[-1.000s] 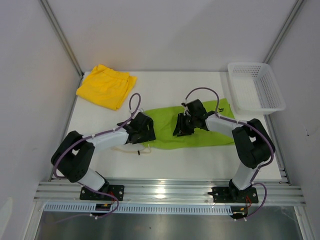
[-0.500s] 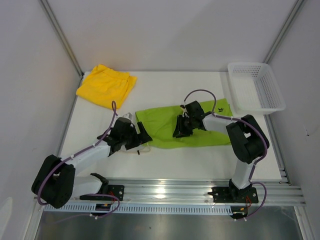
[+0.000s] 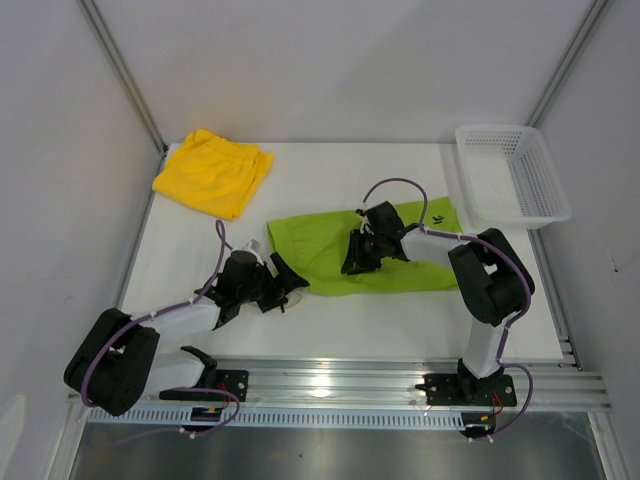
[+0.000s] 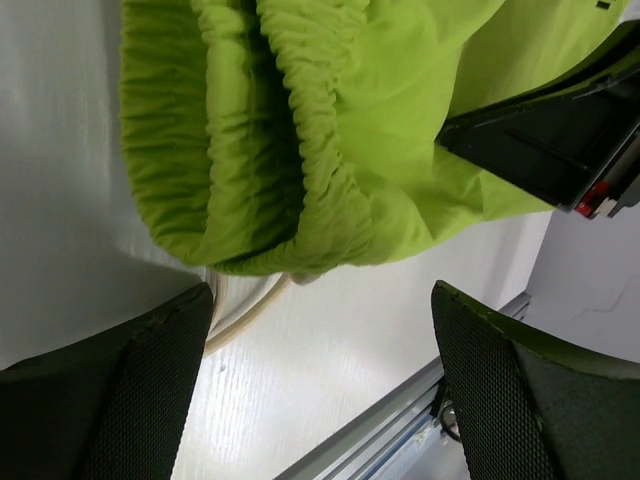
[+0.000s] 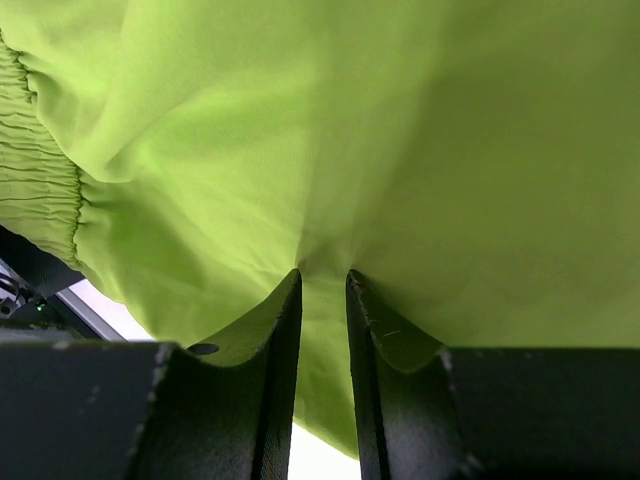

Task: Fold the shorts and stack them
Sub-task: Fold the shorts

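White mesh basket (image 3: 512, 180) at the far right corner of the white table (image 3: 350, 175).

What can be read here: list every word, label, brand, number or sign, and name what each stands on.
No text can be read in any view.
Small dark logo on the lime green shorts, at their far right end: too small to read.
Yellow shorts: no mark shows.
White mesh basket: no label shows.
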Action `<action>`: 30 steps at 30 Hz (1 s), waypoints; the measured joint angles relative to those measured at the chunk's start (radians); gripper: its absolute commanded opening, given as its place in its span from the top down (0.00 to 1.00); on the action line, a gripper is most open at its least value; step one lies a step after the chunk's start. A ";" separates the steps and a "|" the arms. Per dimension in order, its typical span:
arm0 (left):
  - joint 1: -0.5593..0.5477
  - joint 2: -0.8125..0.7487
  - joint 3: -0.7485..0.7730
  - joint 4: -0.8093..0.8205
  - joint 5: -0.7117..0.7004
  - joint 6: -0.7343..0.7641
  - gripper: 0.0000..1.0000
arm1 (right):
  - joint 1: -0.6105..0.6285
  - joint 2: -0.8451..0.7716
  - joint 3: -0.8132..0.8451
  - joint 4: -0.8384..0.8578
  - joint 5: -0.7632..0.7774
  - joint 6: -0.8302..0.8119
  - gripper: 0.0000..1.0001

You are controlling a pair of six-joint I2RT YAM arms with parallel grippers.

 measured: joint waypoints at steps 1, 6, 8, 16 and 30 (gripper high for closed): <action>0.003 0.018 0.000 0.018 -0.002 -0.010 0.08 | 0.001 0.000 0.000 0.002 0.003 0.000 0.73; 0.007 0.089 0.000 0.132 -0.027 -0.055 0.10 | 0.003 0.000 -0.001 0.003 0.005 0.000 0.73; 0.007 0.100 0.000 0.154 -0.047 -0.065 0.10 | 0.003 0.000 -0.002 0.006 0.005 0.000 0.73; 0.008 0.118 -0.010 0.208 -0.155 -0.109 0.14 | 0.003 0.000 -0.009 0.022 -0.001 0.000 0.73; 0.010 0.334 -0.014 0.561 -0.242 -0.175 0.25 | 0.023 0.018 -0.026 0.088 -0.042 0.005 0.73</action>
